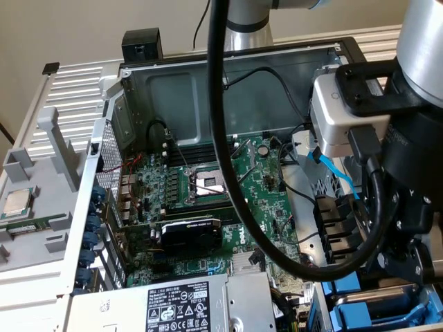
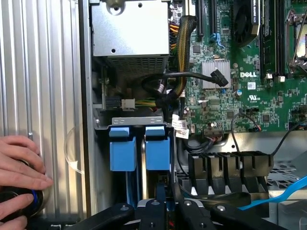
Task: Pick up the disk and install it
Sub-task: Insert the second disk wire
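Pincer (image 2: 165, 203) (jaws nearly closed) points down over blue drive bays (image 2: 139, 148).

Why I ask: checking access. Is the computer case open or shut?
Open: the computer case has no side panel on, and the motherboard lies exposed in both views.

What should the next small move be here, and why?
Probably open the jaws slightly to let go. The gripper appears closed on the disk by its blue frame, and that frame already sits in the drive bay, seemingly level with the neighbouring blue frame. If it is not fully seated, a short straight push first would be safer.
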`<state>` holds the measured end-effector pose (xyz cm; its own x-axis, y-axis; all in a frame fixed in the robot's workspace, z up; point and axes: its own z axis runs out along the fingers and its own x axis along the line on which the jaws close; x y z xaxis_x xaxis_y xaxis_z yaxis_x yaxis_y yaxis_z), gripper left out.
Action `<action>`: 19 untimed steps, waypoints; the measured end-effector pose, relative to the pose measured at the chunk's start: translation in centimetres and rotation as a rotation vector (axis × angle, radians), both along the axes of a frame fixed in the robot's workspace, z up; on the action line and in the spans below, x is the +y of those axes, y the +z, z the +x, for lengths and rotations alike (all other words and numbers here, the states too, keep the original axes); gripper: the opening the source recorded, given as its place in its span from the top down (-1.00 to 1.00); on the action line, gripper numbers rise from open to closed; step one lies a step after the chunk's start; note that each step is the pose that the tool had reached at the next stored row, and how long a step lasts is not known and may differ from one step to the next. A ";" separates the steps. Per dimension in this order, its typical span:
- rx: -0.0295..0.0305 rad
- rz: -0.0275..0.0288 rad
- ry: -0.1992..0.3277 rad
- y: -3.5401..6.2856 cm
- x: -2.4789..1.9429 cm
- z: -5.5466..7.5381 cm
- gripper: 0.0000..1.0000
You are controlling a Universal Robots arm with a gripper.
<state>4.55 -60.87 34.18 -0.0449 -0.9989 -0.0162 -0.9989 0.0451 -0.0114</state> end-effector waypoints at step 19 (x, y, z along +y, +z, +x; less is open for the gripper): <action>-0.0031 -0.0007 0.000 0.04 0.00 0.0 0.67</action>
